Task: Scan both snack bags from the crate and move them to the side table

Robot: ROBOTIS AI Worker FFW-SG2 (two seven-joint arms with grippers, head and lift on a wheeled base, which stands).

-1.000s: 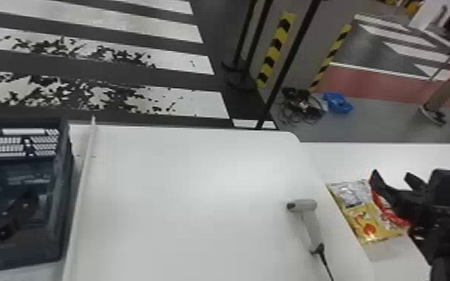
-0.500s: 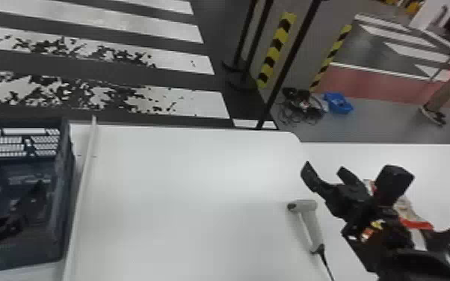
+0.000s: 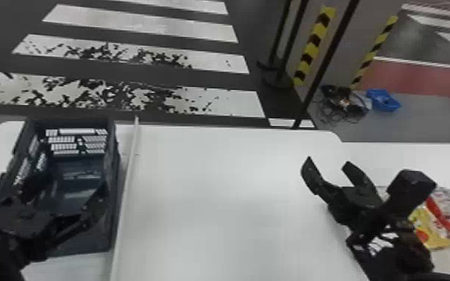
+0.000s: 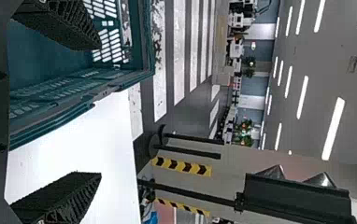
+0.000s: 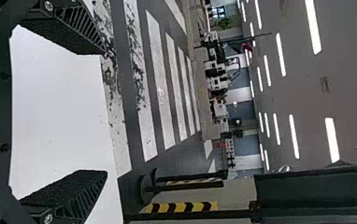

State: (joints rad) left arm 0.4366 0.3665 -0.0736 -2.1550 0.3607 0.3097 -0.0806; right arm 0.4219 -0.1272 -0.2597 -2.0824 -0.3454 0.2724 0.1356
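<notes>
Right gripper (image 3: 328, 161) and left gripper (image 4: 100, 111) gape empty while snack bags (image 3: 437, 232) rest on the side surface (image 3: 422, 157), their intended destination

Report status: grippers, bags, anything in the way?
Left gripper open at crate. Right gripper open, empty, over table. Bags on side table, partly hidden behind right arm.

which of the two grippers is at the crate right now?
The left gripper, fingers apart at the dark crate. The right gripper, also open, is well away from it, over the white table.
</notes>
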